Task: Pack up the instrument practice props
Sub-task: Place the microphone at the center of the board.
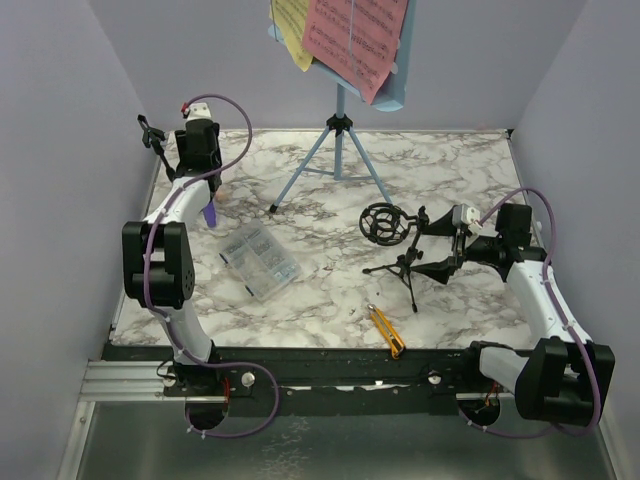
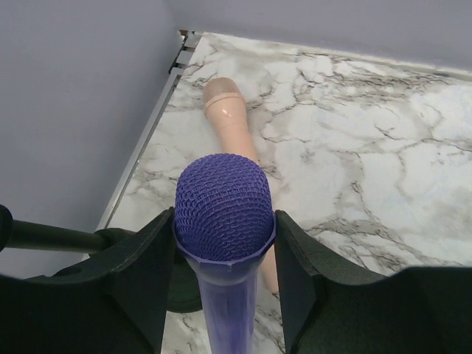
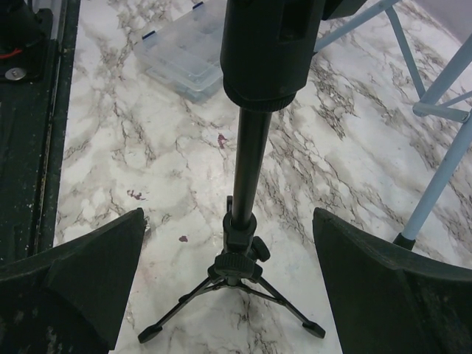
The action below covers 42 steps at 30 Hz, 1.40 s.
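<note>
My left gripper (image 2: 225, 221) is shut on the purple microphone (image 2: 223, 203), its fingers pressed against the rim under the mesh head; from above the handle (image 1: 211, 212) hangs below the arm at the rear left. The beige microphone (image 2: 230, 122) lies on the marble beyond it. A black mic mount (image 1: 151, 134) stands by the left wall. My right gripper (image 3: 228, 221) is open, its fingers wide on either side of the pole of the other black mic mount (image 3: 247, 162), not touching it. That mount (image 1: 400, 250) stands on its tripod. The light-blue music rack (image 1: 338, 130) holds the pink page (image 1: 355, 35) and yellow page (image 1: 292, 30).
A clear plastic box of small parts (image 1: 258, 260) lies left of centre on the table. A yellow-and-black utility knife (image 1: 385, 330) lies near the front edge. The rack's blue legs (image 3: 442, 169) spread behind the right-hand mount. Walls close in at left, right and rear.
</note>
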Each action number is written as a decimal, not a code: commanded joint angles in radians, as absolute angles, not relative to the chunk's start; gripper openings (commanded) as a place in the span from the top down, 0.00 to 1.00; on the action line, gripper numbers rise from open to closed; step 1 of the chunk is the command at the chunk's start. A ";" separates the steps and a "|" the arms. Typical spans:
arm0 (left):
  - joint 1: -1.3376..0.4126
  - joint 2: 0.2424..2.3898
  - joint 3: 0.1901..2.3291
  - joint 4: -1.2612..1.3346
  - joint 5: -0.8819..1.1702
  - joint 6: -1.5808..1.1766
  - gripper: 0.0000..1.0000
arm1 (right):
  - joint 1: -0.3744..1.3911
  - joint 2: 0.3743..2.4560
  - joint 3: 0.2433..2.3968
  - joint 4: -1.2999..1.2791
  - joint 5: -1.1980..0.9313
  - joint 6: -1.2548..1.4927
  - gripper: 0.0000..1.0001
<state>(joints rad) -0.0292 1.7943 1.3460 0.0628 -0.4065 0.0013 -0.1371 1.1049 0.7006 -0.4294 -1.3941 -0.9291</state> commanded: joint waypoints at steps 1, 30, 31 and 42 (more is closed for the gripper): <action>-0.009 1.852 1.405 0.014 -0.476 -0.047 1.00 | -0.134 1.135 0.745 -0.535 -1.425 -1.023 0.01; -0.009 2.054 1.471 -0.060 -0.590 -0.158 0.55 | -0.134 1.139 0.753 -0.554 -1.422 -1.040 0.01; -0.009 2.052 1.469 -0.060 -0.589 -0.160 0.52 | -0.135 1.139 0.752 -0.555 -1.421 -1.042 0.01; -0.009 2.021 1.458 -0.063 -0.563 -0.175 0.27 | -0.134 1.142 0.756 -0.558 -1.417 -1.045 0.01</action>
